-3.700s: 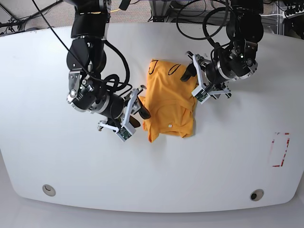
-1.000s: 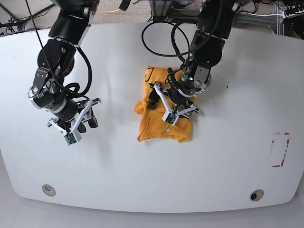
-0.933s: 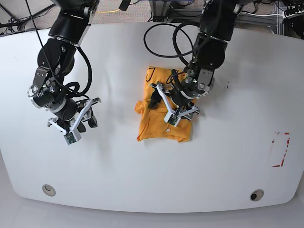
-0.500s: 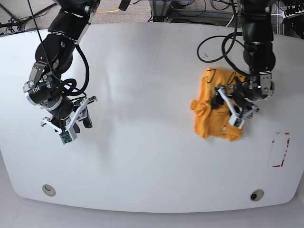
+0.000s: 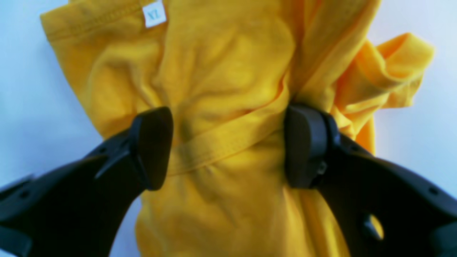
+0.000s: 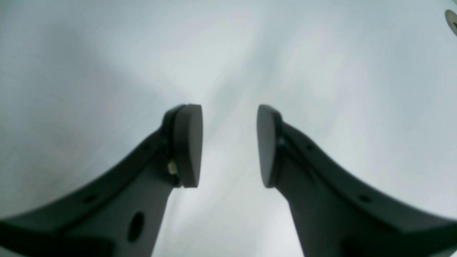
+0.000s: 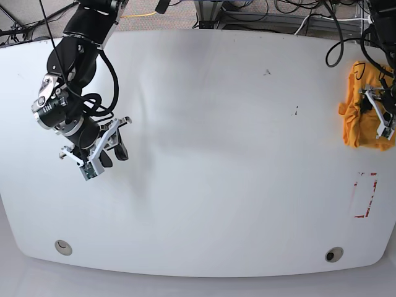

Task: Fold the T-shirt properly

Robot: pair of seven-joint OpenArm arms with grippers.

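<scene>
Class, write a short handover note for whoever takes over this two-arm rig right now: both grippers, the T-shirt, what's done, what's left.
Left gripper: open, fingers pressed down astride the bunched T-shirt at the table's far edge on the left arm's side.
Right gripper: open, empty, over bare table.
Done: shirt folded into a compact bundle, though rumpled, one sleeve sticking out.
Left: probably lift the left gripper off and tidy the fold.

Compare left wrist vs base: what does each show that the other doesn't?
Left wrist only: the white size tag on the T-shirt, its wrinkles, and the open left gripper with its fingers pressed against a band of fabric. Base only: the T-shirt sits bunched at the table edge on that view's right, red markings in front of it, and the right gripper far across the table. Both: the T-shirt and the left gripper.
</scene>
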